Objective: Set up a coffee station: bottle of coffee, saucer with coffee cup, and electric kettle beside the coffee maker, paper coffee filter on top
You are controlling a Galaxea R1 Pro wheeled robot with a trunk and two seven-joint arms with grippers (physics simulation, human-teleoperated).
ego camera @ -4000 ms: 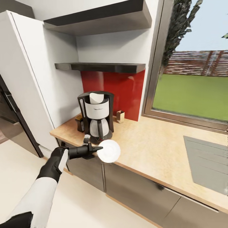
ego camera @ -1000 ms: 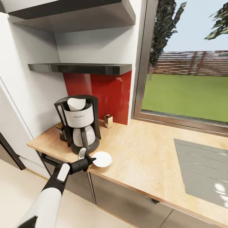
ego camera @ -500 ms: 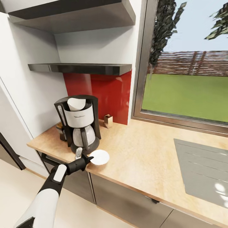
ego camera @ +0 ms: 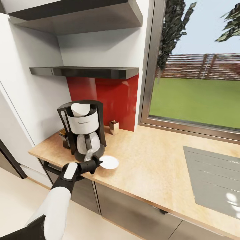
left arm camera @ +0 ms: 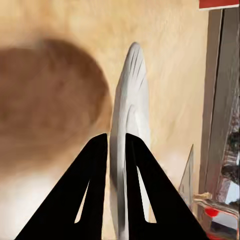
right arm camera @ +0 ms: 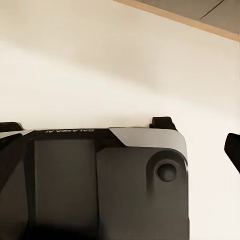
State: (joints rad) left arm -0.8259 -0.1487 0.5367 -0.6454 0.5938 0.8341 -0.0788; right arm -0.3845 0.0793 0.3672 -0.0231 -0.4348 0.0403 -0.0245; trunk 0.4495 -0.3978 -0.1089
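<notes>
Left end effector (ego camera: pixel 97 163) is clamped on the rim of a white saucer (ego camera: pixel 109 162), held low over the wood surface (ego camera: pixel 150 160) just in front of the black coffee maker (ego camera: pixel 83 128). In the left wrist view, both fingers (left arm camera: pixel 100 165) pinch the saucer (left arm camera: pixel 131 120) edge-on w/ a dark shadow beside it. Right end effector's state: can't tell.

Red backsplash (ego camera: pixel 110 96) beside window (ego camera: pixel 196 96), sink drainboard.
</notes>
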